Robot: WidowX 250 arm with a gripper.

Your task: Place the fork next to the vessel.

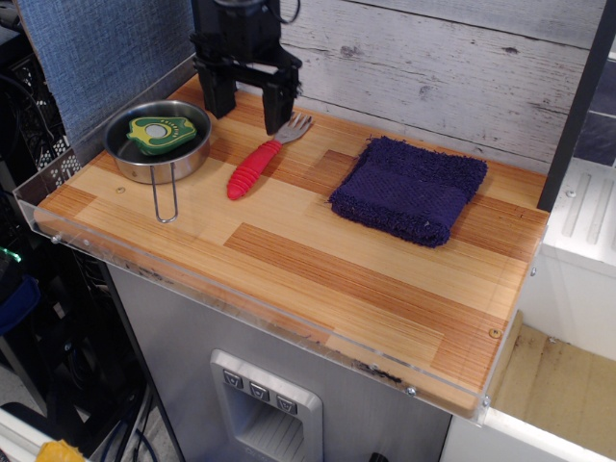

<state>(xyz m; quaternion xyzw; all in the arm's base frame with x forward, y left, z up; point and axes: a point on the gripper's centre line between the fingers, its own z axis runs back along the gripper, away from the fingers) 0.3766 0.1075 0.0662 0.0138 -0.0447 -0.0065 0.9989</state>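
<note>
- The black hand [248, 94] hangs spread and empty above the back of the wooden worktop [318, 260].
- The small fork with grey metal tines and ribbed red handle [258, 161] lies flat just below and in front of it, long axis diagonal, tines toward the back wall.
- It rests just beside the round shallow silver metal pan [159, 142], on its right, apart from it; placement looks done.

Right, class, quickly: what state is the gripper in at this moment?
Gripper: open, holding nothing; the fork lies on the table beneath it.
</note>
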